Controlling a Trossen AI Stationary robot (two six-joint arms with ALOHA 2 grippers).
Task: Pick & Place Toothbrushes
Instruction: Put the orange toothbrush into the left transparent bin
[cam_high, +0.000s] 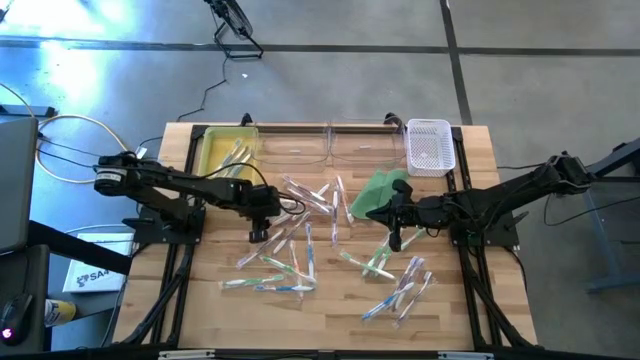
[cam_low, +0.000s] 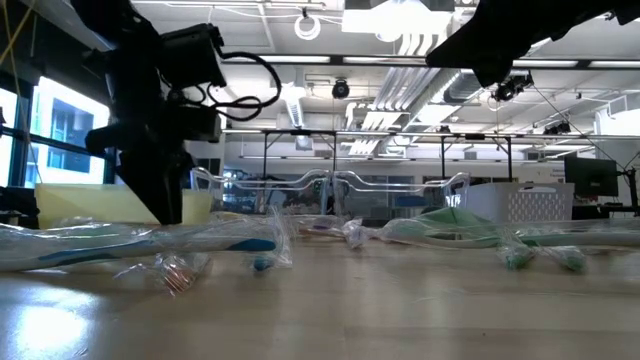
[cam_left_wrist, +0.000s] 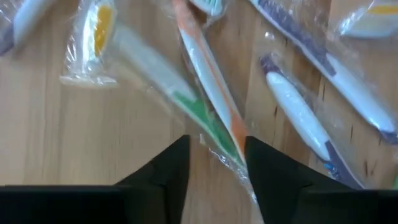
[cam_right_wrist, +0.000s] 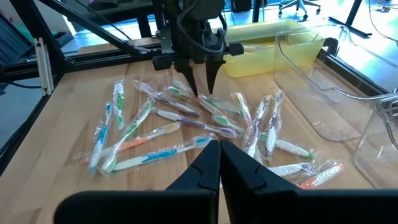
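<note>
Two dark fingers (cam_left_wrist: 168, 168) of the left claw (cam_left_wrist: 216, 163) stand apart, pointing down over the wooden tabletop (cam_high: 460, 290), with an orange and a green toothbrush in clear glossy wrappers (cam_left_wrist: 208, 93) running slantwise into the gap between them. To grip one well, the claw should probably descend straight, straddle the handle across its narrow width, and close only once the tips are near the wood, since the slick wrapper may slide. Neighbouring wrapped toothbrushes (cam_high: 300, 240) lie close and crossing, so one could get pinched too. A yellow bin (cam_high: 222, 152) sits behind. Near a green cloth (cam_high: 378, 192), the right claw (cam_high: 395, 240) waits with fingers pressed together.
</note>
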